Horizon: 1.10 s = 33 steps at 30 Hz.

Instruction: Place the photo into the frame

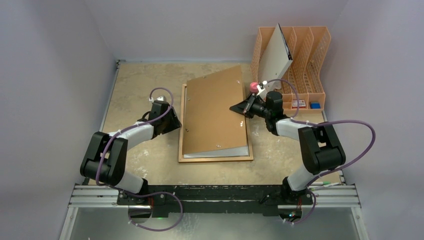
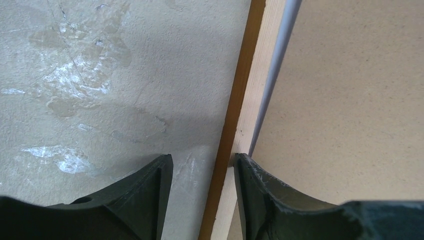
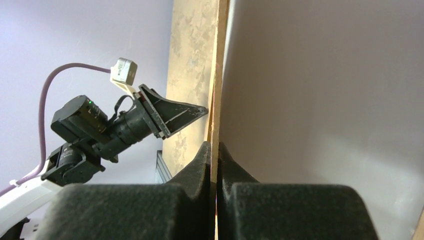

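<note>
The frame (image 1: 215, 159) lies flat mid-table, and its light wooden rim (image 2: 250, 100) also shows in the left wrist view. A plain brown backing board (image 1: 215, 112) slants over it, raised at the right. My right gripper (image 1: 243, 107) is shut on that raised edge, with the thin board (image 3: 218, 75) pinched between its fingers (image 3: 214, 150). My left gripper (image 2: 202, 195) is open and is at the frame's left rim; its right fingertip is over the rim's top. The photo's print is hidden. Only a pale strip (image 1: 220, 151) shows under the board's near edge.
An orange file rack (image 1: 310, 60) stands at the back right with a white folder (image 1: 275, 57) leaning in it. A small pink object (image 1: 254, 86) sits beside my right wrist. Walls close in on three sides of the table (image 1: 140, 85).
</note>
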### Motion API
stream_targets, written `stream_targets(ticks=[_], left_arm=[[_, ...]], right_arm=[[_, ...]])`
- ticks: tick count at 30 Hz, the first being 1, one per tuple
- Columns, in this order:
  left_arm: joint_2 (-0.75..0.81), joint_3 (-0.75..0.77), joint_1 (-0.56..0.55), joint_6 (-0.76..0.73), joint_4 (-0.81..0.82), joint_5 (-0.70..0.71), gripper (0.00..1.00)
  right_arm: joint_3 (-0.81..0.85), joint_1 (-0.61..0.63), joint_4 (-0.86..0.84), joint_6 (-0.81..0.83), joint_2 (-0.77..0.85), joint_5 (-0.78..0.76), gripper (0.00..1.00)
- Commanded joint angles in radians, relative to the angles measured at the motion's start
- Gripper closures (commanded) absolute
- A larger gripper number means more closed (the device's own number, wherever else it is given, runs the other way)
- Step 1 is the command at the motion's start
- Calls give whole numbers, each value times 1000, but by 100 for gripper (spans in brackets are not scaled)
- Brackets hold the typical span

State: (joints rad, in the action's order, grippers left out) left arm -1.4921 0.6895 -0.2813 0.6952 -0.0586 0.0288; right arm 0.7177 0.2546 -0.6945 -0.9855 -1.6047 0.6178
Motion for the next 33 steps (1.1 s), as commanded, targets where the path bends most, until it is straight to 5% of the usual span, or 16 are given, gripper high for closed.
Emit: stream_targets(ticks=[1,27,33], left_arm=[[-5,-3,8,-6,33,-15,50],[-10,-2,8,-20,37,-24,51],[-1,2,8,-18,33,-24,51]], right_arm=[[33,1,-47,19,-14,39,100],[149,1,245,82,-100,115,100],[208,7,390,191,-107,66,77]])
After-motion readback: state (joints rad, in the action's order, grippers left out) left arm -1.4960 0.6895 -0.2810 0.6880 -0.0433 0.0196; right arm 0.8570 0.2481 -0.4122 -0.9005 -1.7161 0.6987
